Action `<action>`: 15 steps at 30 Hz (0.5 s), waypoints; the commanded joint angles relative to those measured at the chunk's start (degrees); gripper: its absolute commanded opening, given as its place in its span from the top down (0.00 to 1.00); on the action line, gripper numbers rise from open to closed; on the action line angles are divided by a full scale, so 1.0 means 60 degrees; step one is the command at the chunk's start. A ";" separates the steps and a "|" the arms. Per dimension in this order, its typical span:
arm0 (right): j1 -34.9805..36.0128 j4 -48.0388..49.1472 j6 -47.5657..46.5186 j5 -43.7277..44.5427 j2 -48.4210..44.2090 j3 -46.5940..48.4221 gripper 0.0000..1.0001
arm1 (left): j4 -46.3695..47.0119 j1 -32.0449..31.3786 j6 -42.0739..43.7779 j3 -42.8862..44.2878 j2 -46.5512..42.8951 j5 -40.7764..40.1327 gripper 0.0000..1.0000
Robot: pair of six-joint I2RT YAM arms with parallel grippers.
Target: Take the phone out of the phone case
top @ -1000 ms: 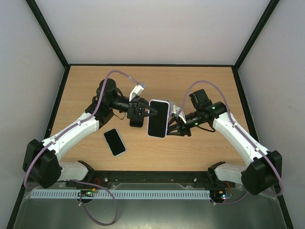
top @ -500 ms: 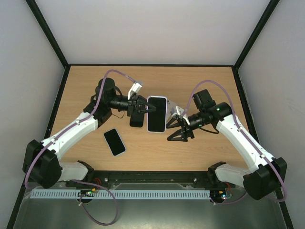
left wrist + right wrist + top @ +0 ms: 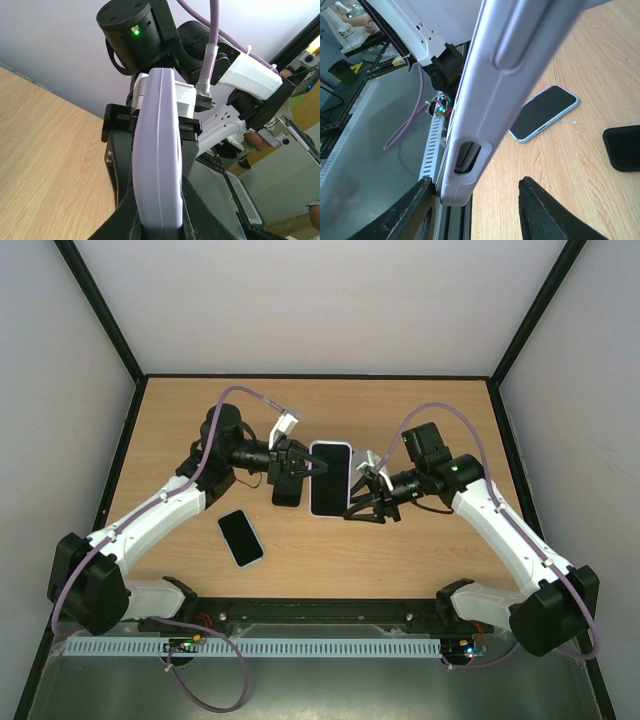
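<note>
A lavender phone case with a dark-screened phone in it (image 3: pixel 330 478) is held above the table. My left gripper (image 3: pixel 304 471) is shut on its left edge. In the left wrist view the case's edge (image 3: pixel 157 165) stands clamped between the two black fingers (image 3: pixel 197 165). My right gripper (image 3: pixel 358 498) is open at the case's right lower edge. In the right wrist view the case's corner with its port cut-out (image 3: pixel 470 157) sits between the spread fingers (image 3: pixel 417 207), close to the left one.
A second phone with a light rim (image 3: pixel 241 536) lies face up on the table below the left arm, and also shows in the right wrist view (image 3: pixel 543 113). A flat black object (image 3: pixel 287 492) lies on the table under the left gripper. Black frame rails border the table.
The case went from tilted to straight in the left gripper. The right gripper drew away down and right, then came back to the case's right lower edge, open.
</note>
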 commanded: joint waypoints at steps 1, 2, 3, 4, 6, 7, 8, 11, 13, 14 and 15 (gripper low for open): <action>-0.0005 0.0365 0.0137 0.0077 0.0123 -0.0110 0.58 | 0.0342 0.0033 0.0028 0.0021 -0.0389 0.0326 0.97; -0.0011 0.0165 -0.0074 0.0089 0.0127 -0.0110 0.57 | 0.0333 0.0033 0.0025 0.0021 -0.0393 0.0355 0.97; -0.0012 -0.0063 -0.0364 0.0090 0.0127 -0.0090 0.57 | 0.0327 0.0044 0.0024 0.0043 -0.0386 0.0376 0.97; -0.0005 -0.0293 -0.0666 0.0091 0.0138 -0.0073 0.56 | 0.0335 0.0035 -0.0001 0.0061 -0.0377 0.0407 0.97; -0.0012 -0.0527 -0.1048 0.0446 0.0142 -0.0071 0.54 | 0.0344 0.0037 -0.0032 0.0091 -0.0358 0.0486 0.97; -0.0010 -0.0529 -0.1070 0.0583 0.0155 -0.0063 0.54 | 0.0343 0.0034 -0.0040 0.0101 -0.0350 0.0549 0.97; -0.0012 -0.0498 -0.1019 0.0645 0.0164 -0.0062 0.55 | 0.0343 0.0026 -0.0042 0.0100 -0.0344 0.0621 0.97; -0.0012 -0.0068 -0.0438 0.0706 0.0232 -0.0078 0.56 | 0.0328 0.0027 -0.0030 0.0084 -0.0316 0.0687 0.97; -0.0012 0.0218 -0.0082 0.0685 0.0269 -0.0075 0.57 | 0.0335 0.0020 -0.0020 0.0069 -0.0308 0.0700 0.97; -0.0012 0.0482 0.0257 0.0740 0.0284 -0.0085 0.57 | 0.0335 0.0019 -0.0016 0.0071 -0.0300 0.0699 0.97; -0.0016 0.0747 0.0576 0.0800 0.0288 -0.0099 0.58 | 0.0342 0.0006 -0.0038 0.0066 -0.0299 0.0706 0.97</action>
